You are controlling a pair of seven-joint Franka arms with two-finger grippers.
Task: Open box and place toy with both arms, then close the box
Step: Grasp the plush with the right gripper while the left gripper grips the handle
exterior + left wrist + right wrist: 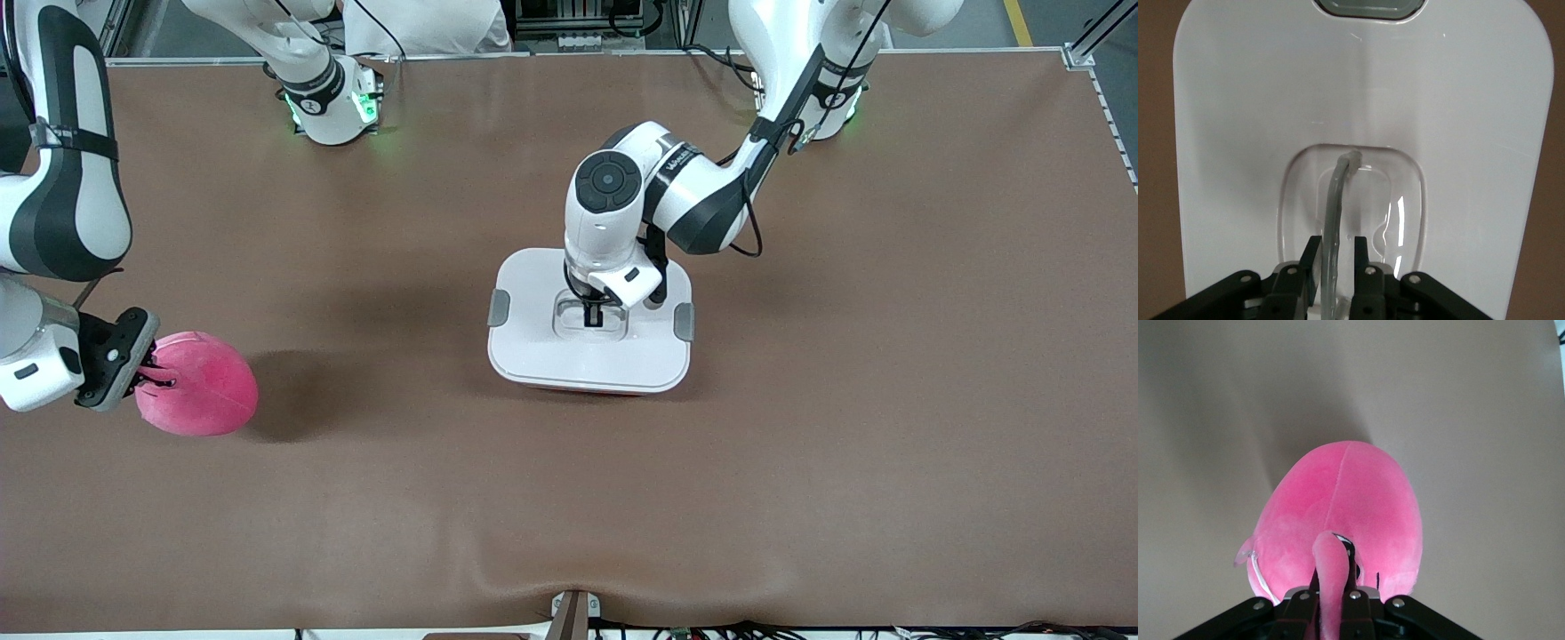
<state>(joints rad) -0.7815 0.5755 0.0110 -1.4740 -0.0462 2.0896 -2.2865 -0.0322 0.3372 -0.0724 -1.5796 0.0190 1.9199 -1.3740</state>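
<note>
Two arms are at work, and we take them across the front view from the right arm's end of the table.

Our right gripper (151, 373) has its fingers shut on a pinch of plush at the end of the toy (197, 384); the toy's body bulges straight out ahead of the fingertips. The right wrist view shows a fold of pink fabric drawn between the fingers (1350, 583). It looks carried high above the table (889, 400), to judge by its shadow, though we cannot be sure of the gap.

Well apart from it, toward the table's middle, the box (542, 347) sits with its lid on and a grey clip (500, 307) at each short side. Our left gripper (593, 313) reaches down into the lid's clear recessed handle (1338, 200). In the left wrist view the fingers (1310, 257) stand narrow on either side of the handle's arched clear strip, which runs away from the fingertips along the gripper's line. Whether they already pinch it we cannot tell.

We judge that the lift turns on this: the strip lies between the left fingers, so a firm pinch and a straight pull up should free the lid, unless the clips hold it. Only the front view shows both clips; the left wrist view shows one clip (1371, 7) and the strip.
</note>
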